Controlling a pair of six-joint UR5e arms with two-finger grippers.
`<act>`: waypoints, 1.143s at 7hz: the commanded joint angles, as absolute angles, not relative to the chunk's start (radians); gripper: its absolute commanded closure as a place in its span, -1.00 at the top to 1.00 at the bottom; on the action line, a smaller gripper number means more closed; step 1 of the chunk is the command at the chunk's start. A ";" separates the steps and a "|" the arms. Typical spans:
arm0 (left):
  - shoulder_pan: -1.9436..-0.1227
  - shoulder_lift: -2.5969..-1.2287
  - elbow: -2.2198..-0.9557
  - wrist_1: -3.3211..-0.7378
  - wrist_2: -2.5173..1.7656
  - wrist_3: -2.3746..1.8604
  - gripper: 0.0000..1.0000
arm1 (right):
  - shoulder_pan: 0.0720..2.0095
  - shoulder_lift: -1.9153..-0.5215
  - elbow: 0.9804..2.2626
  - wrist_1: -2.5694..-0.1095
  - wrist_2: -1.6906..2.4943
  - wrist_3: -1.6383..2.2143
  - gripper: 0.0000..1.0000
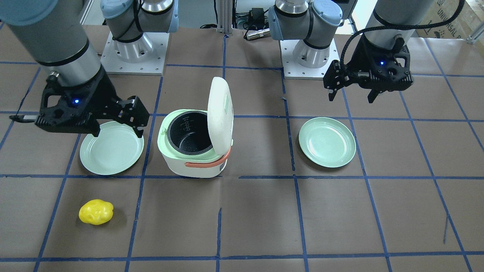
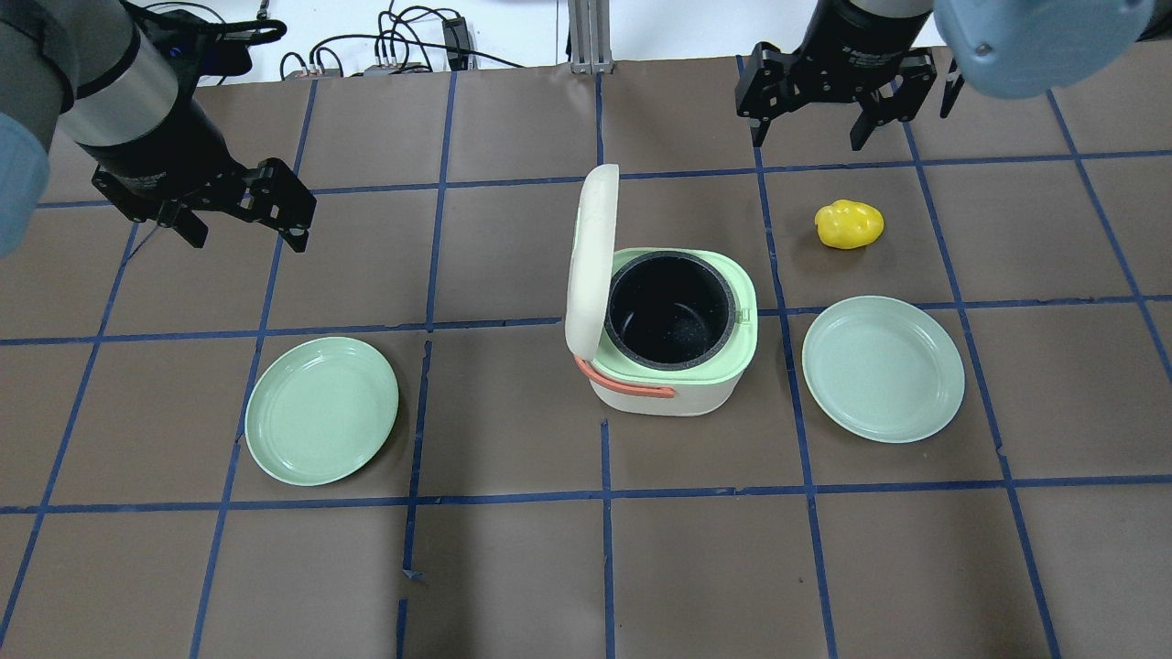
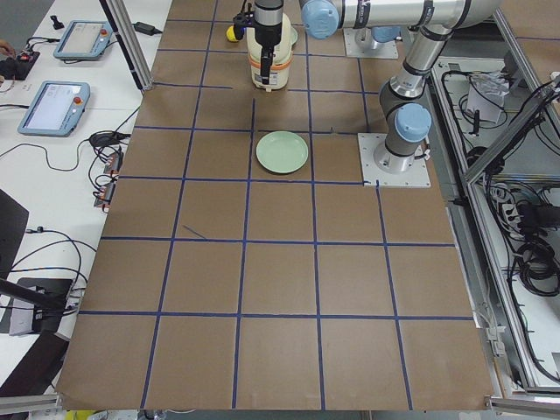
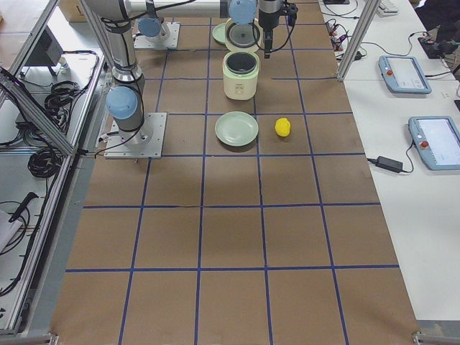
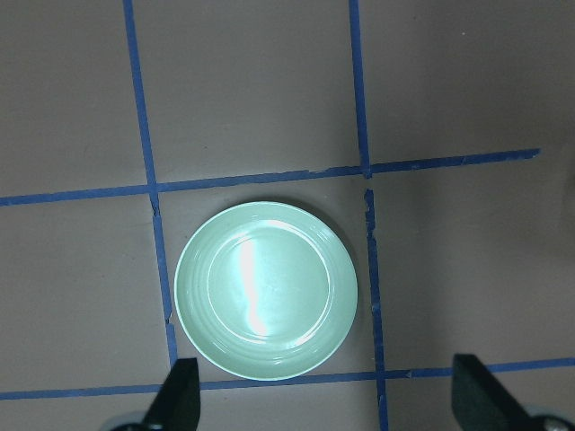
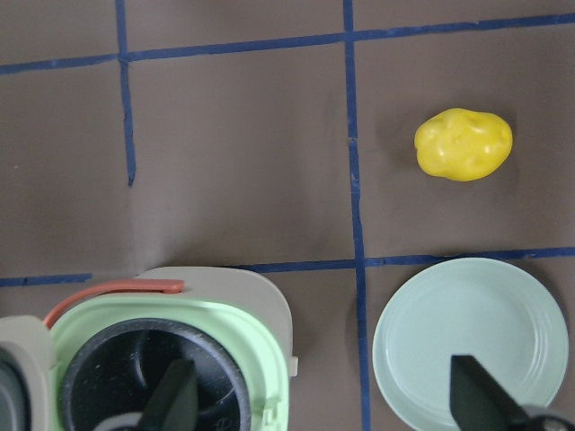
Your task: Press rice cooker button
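Note:
The white rice cooker (image 2: 655,398) stands mid-table with its lid (image 2: 591,256) swung up and the black inner pot (image 2: 668,311) showing. A small pale button tab (image 2: 743,317) sits at the edge of the green rim, on the side away from the hinge; it also shows in the front view (image 1: 164,131) and the right wrist view (image 6: 295,365). My right gripper (image 1: 117,132) is open and empty, held above the table beside that side of the cooker. My left gripper (image 1: 351,97) is open and empty, high and well away from the cooker.
One pale green plate (image 1: 111,149) lies below the right gripper, another (image 1: 327,141) on the cooker's far side, also in the left wrist view (image 5: 265,292). A yellow lumpy object (image 1: 96,212) lies beyond the plate below the right gripper. An orange handle (image 1: 206,163) wraps the cooker.

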State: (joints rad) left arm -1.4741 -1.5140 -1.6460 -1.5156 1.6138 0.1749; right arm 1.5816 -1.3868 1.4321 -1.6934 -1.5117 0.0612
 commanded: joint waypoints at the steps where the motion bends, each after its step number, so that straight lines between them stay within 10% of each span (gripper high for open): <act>1: -1.474 -1.514 -1.646 -1.516 1.614 0.175 1.00 | 1.549 -1.356 1.427 -1.733 -1.522 0.021 1.00; 8: -1.474 -1.514 -1.646 -1.516 1.614 0.175 1.00 | 1.631 -1.456 1.442 -1.658 -1.525 0.107 1.00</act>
State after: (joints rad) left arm -1.4742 -1.5140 -1.6459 -1.5156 1.6137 0.1749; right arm 1.6188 -1.4549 1.4417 -1.6575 -1.5219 0.1050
